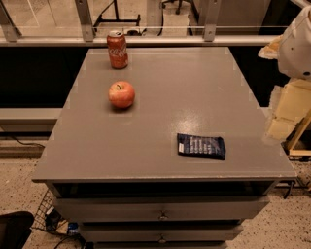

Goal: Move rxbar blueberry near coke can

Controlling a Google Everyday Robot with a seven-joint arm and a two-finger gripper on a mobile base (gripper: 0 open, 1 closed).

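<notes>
Because the flat navy-blue rxbar blueberry wrapper [201,146] lies flush on the grey bench [170,112], the cream tool [284,116], beside the bench's right edge and opened I cannot tell how far, may skid over it.

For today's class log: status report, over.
Gripper right of table, off the bar. Rxbar blueberry front right, untouched. Coke can back left; apple near route.

The gripper [281,124] hangs at the right edge, just off the side of a grey drawer cabinet [160,121], whose matte top shows a soft glare to the gripper's left. Knobbed drawers [163,209] face the camera, lower than the gripper. Far beyond it runs a glass partition [48,14] with metal posts. A speckled floor [19,189] lies well to its left, with cables [53,221] on it.
</notes>
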